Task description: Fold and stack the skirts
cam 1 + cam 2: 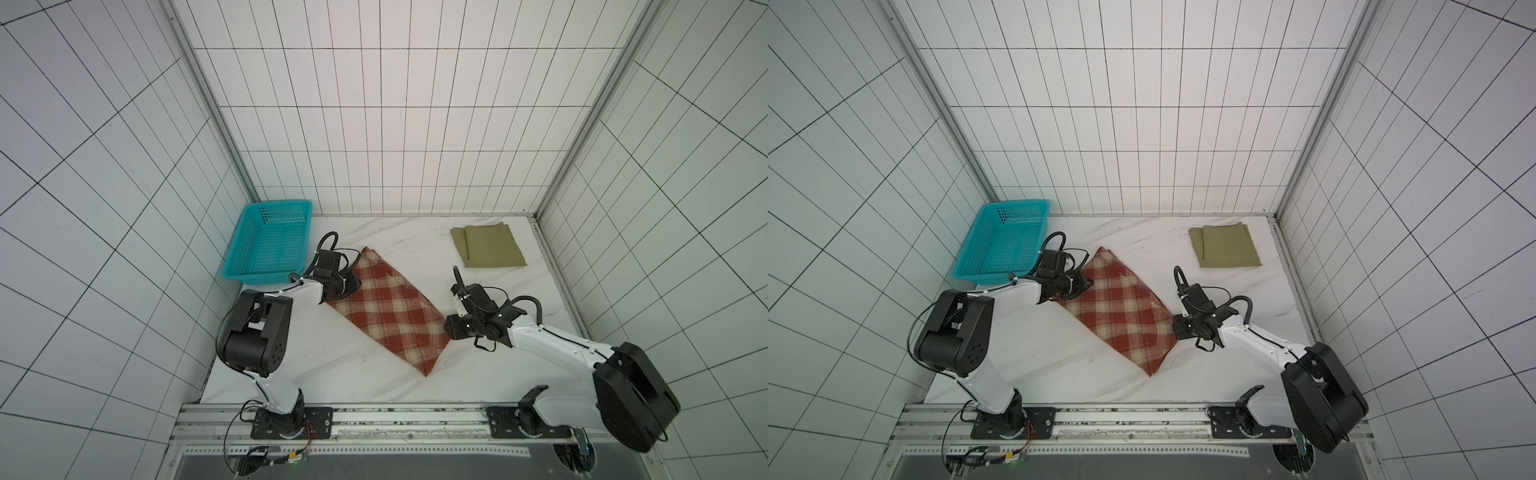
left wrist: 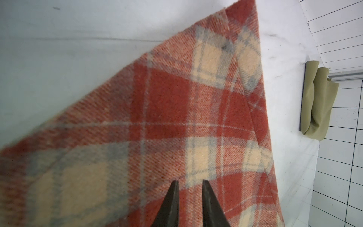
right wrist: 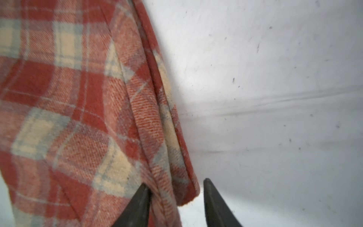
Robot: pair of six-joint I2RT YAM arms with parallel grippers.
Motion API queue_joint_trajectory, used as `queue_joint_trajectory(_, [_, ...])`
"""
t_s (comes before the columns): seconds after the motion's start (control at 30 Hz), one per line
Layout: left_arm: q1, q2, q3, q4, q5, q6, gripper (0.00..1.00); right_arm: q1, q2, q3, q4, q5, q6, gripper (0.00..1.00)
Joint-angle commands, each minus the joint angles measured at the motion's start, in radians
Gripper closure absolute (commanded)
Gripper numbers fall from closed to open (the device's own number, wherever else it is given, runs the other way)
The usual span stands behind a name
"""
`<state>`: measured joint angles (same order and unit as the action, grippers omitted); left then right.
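Two skirts lie on the white table (image 1: 332,374). The red-and-cream plaid skirt (image 1: 386,311) is in the middle. It is folded into a long shape that lies slanted: one end points to the far left, by the teal basket (image 1: 243,245), and the other end points near and to the right. The olive skirt (image 1: 492,247) is folded flat in the far right corner, well apart from the plaid one, with its sides in line with the table's edges.

The left arm (image 1: 266,332) bends up at the elbow and reaches over the far left end of the plaid skirt. The left gripper (image 2: 190,182) is just over the cloth with only a thin gap between its tips, and nothing looks pinched there.

The right arm (image 1: 561,340) stretches low across from the right to the plaid skirt's right edge, near its near end. The right gripper (image 3: 175,183) is spread apart with the cloth's thick edge between its tips. One tip touches the cloth and the other is clear of it.

In both top views the wrists hide the fingertips. In the wrist views the plaid skirt is cut off and partly blurry.
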<state>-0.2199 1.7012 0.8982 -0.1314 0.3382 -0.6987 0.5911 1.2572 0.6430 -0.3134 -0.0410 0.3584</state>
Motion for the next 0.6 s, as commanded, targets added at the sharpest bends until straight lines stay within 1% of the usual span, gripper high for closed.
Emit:
queue_joint_trajectory(0.0, [0.005, -0.056, -0.005, 0.017, 0.001, 0.019, 0.78, -0.008, -0.102, 0.131, -0.049, 0.021, 0.014, 0.53])
queue_joint_trajectory(0.07, [0.004, -0.067, -0.007, 0.004, 0.004, 0.026, 0.78, -0.006, -0.158, 0.126, -0.067, -0.014, 0.03, 0.53])
queue_joint_trajectory(0.2, [0.005, -0.071, -0.028, 0.003, 0.002, 0.02, 0.78, 0.011, -0.218, 0.075, -0.053, -0.084, 0.077, 0.53])
queue_joint_trajectory(0.33, [0.005, -0.058, -0.043, 0.008, -0.006, 0.022, 0.79, 0.052, -0.224, 0.006, 0.001, -0.088, 0.124, 0.56])
queue_joint_trajectory(0.37, [0.006, -0.052, -0.046, 0.011, -0.009, 0.022, 0.79, 0.06, -0.216, -0.003, 0.021, -0.091, 0.132, 0.6])
queue_joint_trajectory(0.47, [0.009, -0.022, -0.054, 0.026, -0.006, 0.013, 0.79, 0.07, -0.177, -0.032, 0.074, -0.116, 0.147, 0.74])
queue_joint_trajectory(0.5, [0.01, -0.014, -0.055, 0.029, -0.007, 0.006, 0.8, 0.068, -0.165, -0.044, 0.096, -0.123, 0.149, 0.77])
queue_joint_trajectory(0.57, [0.011, 0.003, -0.06, 0.043, -0.002, -0.003, 0.8, 0.066, -0.132, -0.057, 0.109, -0.117, 0.149, 0.85])
